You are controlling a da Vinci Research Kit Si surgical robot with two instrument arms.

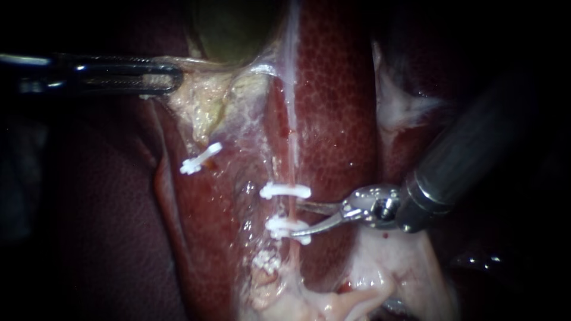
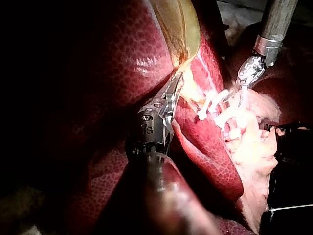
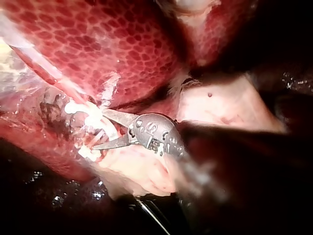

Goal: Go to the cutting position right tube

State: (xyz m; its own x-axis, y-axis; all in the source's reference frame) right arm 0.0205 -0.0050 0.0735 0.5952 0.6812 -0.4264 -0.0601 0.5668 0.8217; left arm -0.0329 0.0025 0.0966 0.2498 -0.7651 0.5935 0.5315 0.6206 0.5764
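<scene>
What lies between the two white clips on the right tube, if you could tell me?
In the endoscope view, a short bare stretch of the right tube lies between the upper clip and lower clip; the right instrument reaches it, jaws open.

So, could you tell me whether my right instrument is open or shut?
Open: the blades of the right instrument stand visibly apart at the right tube, gripping nothing.
</scene>
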